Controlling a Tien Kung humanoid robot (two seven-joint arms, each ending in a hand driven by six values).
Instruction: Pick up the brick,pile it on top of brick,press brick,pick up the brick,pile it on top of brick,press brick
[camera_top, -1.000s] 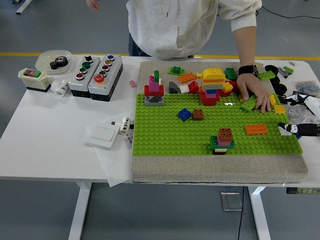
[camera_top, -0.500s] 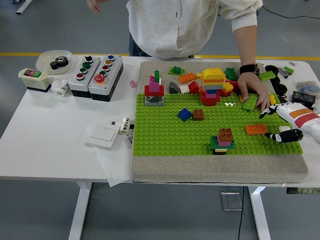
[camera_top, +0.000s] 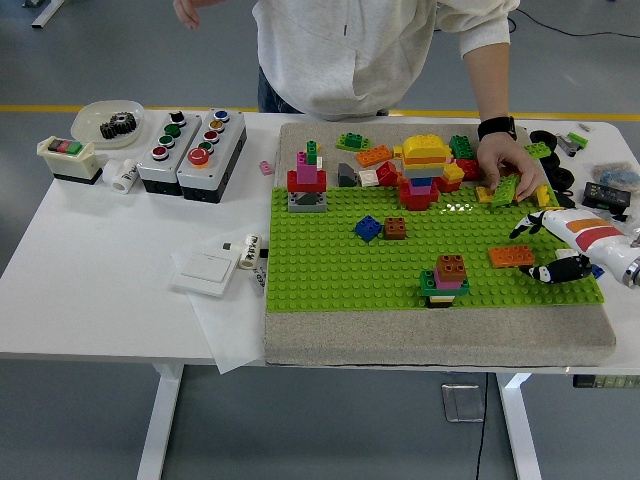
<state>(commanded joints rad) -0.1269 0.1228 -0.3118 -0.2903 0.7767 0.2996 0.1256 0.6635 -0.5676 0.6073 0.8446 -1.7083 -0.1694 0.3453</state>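
**Robot's right hand reached in beside an orange brick**

Since the earlier frames, the robot's right hand had come in from the right edge and moved further over the green baseplate, while the person's hand had lifted a green brick off the plate's far right part.

An orange brick lay flat on the baseplate near its right side. The right hand sat just to the right of it, white with an orange stripe and black fingers. Its fingers were spread and relaxed, gripping nothing; one dark fingertip pointed toward the brick from above, another lay just beside the brick's lower right corner. Whether they touched it could not be told.

Left of the orange brick, near the plate's front edge, stood a small stack with a brown brick on top, then pink, green and black layers. Further back lay a blue brick and a brown brick, close together. A taller red and yellow tower stood at the far edge, and a red, pink and green tower at the far left corner.

The person stood at the far side, fingers closed around the tilted green brick. The baseplate rested on a grey mat on the white table. Two button boxes sat at the table's far left.
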